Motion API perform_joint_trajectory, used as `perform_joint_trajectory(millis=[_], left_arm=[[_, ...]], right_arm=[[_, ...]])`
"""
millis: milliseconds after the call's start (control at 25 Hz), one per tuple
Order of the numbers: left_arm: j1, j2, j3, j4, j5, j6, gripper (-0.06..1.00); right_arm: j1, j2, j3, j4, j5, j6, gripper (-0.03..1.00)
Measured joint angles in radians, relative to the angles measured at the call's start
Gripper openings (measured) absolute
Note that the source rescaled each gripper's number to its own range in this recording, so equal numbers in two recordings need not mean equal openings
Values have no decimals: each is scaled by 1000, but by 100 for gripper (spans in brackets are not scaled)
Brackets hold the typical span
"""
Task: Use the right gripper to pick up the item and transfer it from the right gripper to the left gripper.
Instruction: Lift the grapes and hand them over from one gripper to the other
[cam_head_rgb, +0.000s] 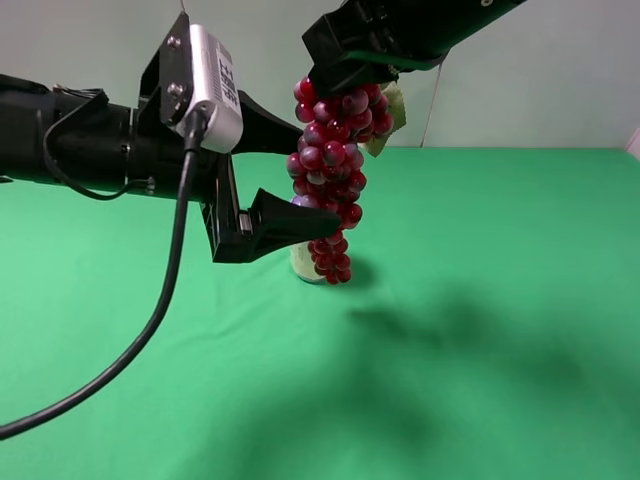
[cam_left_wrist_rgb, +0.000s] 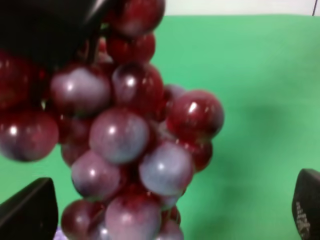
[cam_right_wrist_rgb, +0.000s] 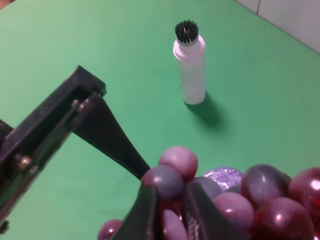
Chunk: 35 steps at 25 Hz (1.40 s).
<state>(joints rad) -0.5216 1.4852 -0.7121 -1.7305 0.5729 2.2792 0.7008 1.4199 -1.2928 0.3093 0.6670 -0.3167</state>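
A bunch of red-purple grapes with a pale leaf hangs in the air above the green table. My right gripper is shut on the top of the bunch and holds it from above; in the right wrist view its fingers pinch among the grapes. My left gripper is open, with one finger on each side of the bunch's middle. In the left wrist view the grapes fill the frame between the two fingertips. I cannot tell whether the fingers touch the grapes.
A white bottle with a black bristle top stands on the green table, out of sight in the high view. A small silver foil object shows behind the bunch. The left arm's cable hangs over the table.
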Motion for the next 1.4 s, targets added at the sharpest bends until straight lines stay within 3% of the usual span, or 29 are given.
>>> perform_joint_trajectory(millis=[440,760,920,1000,1080,1120,1400], left_arm=[[-1,105,-87,1,-25,-57,88],[-57,194,-140,0,-22,-56,84],[-61,196,-147,0,-29,-52,64],[-61,196,-147,0,-33,-52,40],[-61,196,-147,0,-35,-44,7],[-61,196,-147,0,-36,-34,0],[-61,196,-147,0,-36,25,1]], right_arm=[[0,0,0,0,0,0,0],[0,0,0,0,0,0,0],[0,0,0,0,1,0,0],[0,0,0,0,1,0,0],[0,0,0,0,2,0,0],[0,0,0,-1,2,0,0],[0,0,0,-1,2,0,0]])
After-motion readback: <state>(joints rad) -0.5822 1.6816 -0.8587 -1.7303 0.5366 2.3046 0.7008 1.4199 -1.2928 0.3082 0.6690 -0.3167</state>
